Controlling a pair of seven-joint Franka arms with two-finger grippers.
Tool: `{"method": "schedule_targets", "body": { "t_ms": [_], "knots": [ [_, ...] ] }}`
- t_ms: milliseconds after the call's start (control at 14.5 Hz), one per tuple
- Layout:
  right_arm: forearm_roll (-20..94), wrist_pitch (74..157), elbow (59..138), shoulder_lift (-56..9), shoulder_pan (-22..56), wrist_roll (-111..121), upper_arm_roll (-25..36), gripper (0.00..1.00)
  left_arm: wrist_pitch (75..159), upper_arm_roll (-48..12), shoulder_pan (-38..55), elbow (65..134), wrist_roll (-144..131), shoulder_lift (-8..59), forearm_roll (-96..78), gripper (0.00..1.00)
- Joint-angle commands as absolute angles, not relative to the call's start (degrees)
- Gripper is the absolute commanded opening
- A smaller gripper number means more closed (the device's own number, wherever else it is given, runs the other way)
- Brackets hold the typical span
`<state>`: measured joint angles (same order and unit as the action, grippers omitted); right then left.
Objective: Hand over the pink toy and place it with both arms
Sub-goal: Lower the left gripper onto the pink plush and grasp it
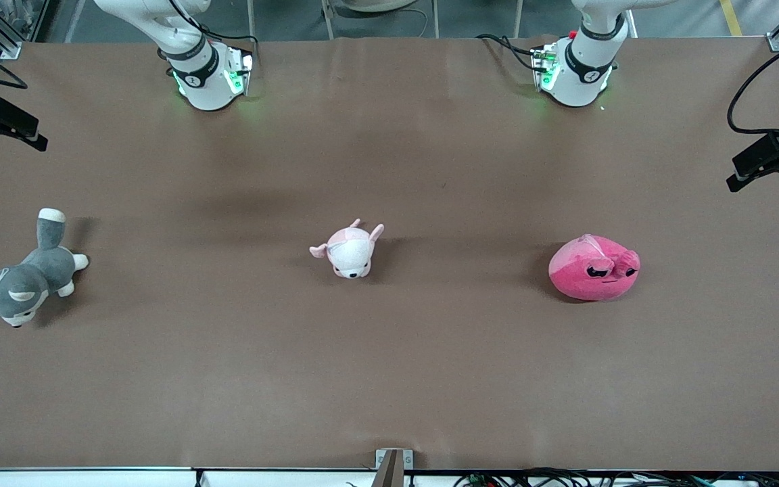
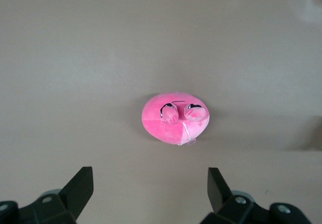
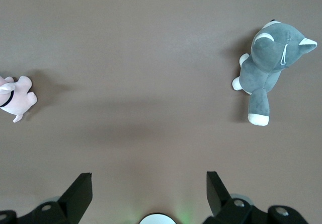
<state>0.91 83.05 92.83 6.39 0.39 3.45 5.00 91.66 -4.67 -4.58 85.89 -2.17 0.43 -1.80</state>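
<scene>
Lying at about 3 o'clock on brown table, toward left arm's end, hot-pink blob plush sits within left arm's reach, well apart from right arm's base. Left gripper hovers above it, fingers wide apart, empty; plush at 12 o'clock from fingertips. Right gripper waits over bare table, fingers spread, empty. Pale pink-and-white animal plush at centre, grey husky plush at 9 o'clock. Likely left arm picks first.

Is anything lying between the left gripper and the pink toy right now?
Nothing visible. The left gripper hangs open above the table, and only bare brown table shows between its fingers and the pink toy. The other two plush toys lie toward the right arm's end.
</scene>
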Motion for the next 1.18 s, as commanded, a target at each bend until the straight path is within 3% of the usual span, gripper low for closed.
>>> {"method": "schedule_targets", "body": {
  "t_ms": [0,691,1106],
  "knots": [
    [1.8,83.4,94.7,8.1,0.2,3.6,4.7,1.0,91.3,-4.8,-4.6,85.1,-2.6,0.6,-1.5,1.0],
    [1.7,83.6,94.1,7.9,0.1,3.7,4.7,1.0,87.5,-4.9,-4.4,85.3,-8.6,0.4,-1.5,1.0],
    [1.7,83.5,92.9,7.6,0.2,3.8,4.7,1.0,88.9,-4.5,-5.3,85.8,-13.3,4.5,-6.0,1.0]
  ]
}}
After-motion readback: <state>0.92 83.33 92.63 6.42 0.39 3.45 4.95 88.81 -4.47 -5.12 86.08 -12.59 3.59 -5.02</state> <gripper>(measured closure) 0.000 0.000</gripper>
